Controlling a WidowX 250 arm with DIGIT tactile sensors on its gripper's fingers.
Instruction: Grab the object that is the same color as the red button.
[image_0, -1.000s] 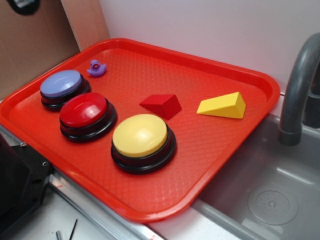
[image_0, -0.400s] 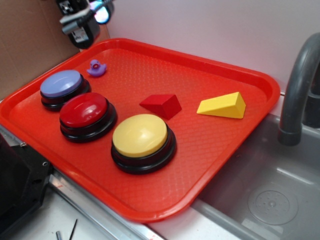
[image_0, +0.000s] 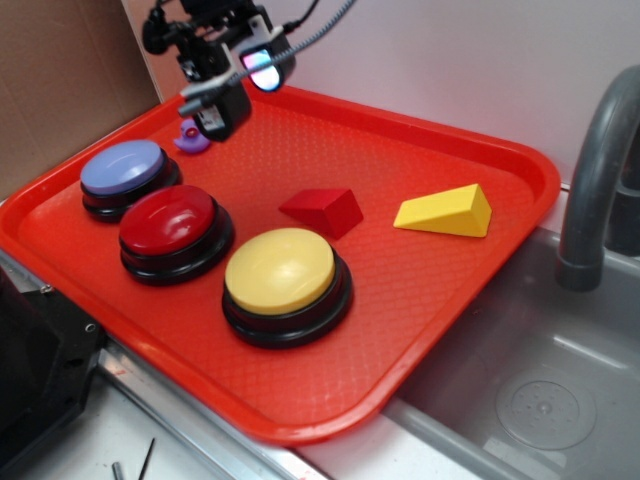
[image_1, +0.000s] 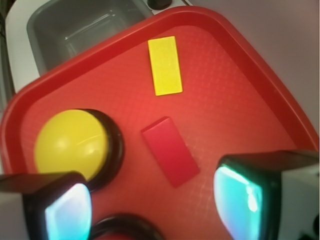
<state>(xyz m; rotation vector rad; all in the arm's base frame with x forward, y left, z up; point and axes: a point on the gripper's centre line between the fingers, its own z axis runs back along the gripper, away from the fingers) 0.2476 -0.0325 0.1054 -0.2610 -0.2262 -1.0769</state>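
Observation:
The small red wedge block (image_0: 323, 210) lies near the middle of the red tray (image_0: 450, 300); in the wrist view it (image_1: 170, 151) shows as a red rectangle ahead of the jaws. The red button (image_0: 167, 221) sits on its black base at the tray's left front, and only its rim (image_1: 125, 227) peeks in at the bottom of the wrist view. My gripper (image_0: 232, 85) hovers high over the tray's back left, well apart from the wedge. It (image_1: 155, 205) is open, with nothing between the glowing cyan pads (image_1: 239, 197).
A yellow button (image_0: 281, 273) stands in front of the red wedge, and a lavender-blue button (image_0: 124, 170) behind the red one. A yellow wedge (image_0: 447, 211) lies at the right. A purple duck (image_0: 189, 137) sits below the gripper. A grey sink (image_0: 540, 390) and faucet (image_0: 595, 170) are to the right.
The gripper has come in from the top left and moved right and down over the tray's back left corner, now partly covering the purple duck. Nothing on the tray has moved.

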